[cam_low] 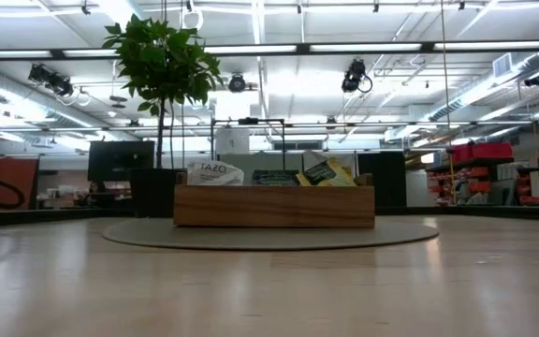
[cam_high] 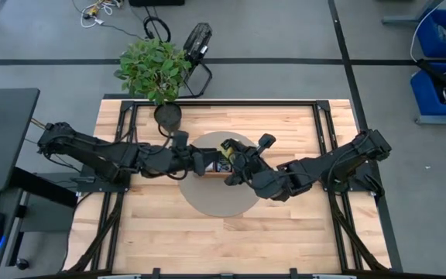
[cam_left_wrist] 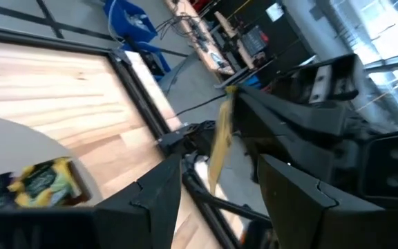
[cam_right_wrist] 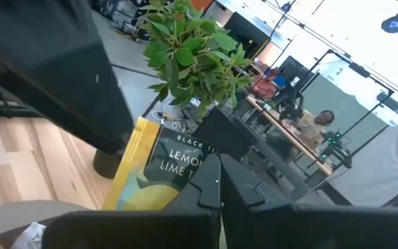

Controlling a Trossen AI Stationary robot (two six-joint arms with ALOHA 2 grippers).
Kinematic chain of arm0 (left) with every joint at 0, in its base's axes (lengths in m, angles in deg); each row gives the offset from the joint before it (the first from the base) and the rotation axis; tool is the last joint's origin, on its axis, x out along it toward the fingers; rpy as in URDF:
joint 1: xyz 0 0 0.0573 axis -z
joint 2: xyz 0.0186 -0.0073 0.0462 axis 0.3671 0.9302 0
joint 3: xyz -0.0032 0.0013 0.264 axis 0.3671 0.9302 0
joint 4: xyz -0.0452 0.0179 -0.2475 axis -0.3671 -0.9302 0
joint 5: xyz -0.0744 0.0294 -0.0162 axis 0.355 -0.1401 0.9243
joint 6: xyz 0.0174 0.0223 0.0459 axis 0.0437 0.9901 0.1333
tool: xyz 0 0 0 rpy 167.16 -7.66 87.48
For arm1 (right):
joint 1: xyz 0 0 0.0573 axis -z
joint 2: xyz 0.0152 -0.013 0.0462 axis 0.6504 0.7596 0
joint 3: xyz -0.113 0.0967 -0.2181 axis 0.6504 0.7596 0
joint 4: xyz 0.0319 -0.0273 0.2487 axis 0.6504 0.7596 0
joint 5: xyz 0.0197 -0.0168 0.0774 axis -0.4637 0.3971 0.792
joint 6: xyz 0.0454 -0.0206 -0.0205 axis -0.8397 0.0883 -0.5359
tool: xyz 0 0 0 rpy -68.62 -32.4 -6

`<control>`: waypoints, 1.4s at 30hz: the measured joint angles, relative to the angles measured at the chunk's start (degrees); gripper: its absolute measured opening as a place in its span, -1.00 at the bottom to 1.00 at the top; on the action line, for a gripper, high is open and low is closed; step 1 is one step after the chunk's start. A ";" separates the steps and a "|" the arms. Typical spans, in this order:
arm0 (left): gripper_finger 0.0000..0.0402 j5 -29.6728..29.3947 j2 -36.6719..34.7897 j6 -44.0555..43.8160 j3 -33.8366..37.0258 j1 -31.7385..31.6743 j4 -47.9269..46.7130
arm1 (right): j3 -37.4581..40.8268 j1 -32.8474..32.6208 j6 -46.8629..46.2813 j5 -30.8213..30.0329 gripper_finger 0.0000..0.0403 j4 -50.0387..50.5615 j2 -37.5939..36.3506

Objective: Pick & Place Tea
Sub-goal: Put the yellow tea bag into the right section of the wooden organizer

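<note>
While both arms meet over the round mat, entries run as follows.

Right end effector [cam_high: 229, 165]: shut tight on a yellow tea packet [cam_right_wrist: 159, 174], held upright above the tray [cam_low: 274, 206]; packet print reads "Lemon Lime".

Left end effector [cam_high: 204, 162]: fingers [cam_left_wrist: 150, 200] half open, nothing between them touching; it faces the right one, just beside it.

Held packet, seen from the left wrist: thin yellow edge [cam_left_wrist: 220, 145], standing ahead of the half-open fingers and not yet between them.

Tray: under both end effectors, on the mat [cam_high: 217, 198]; other packets [cam_low: 324, 174] stand in it, white, dark and yellow-green.

Plant [cam_high: 154, 68]: beyond the left end effector, at the worktop's [cam_high: 207, 240] far edge.

Step in hand: judged a hand-over or a carry, packet lifted clear of the tray; which of the two cannot be told.

Next move calls for: either the left fingers closing squarely on the packet's free edge before the right lets go, or the right moving off to the drop spot; destination is not shown.
</note>
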 joint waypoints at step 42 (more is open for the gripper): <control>-0.98 -0.04 0.46 13.83 -0.02 -1.49 1.61 | 0.00 1.01 0.24 7.69 -0.97 -0.72 -0.03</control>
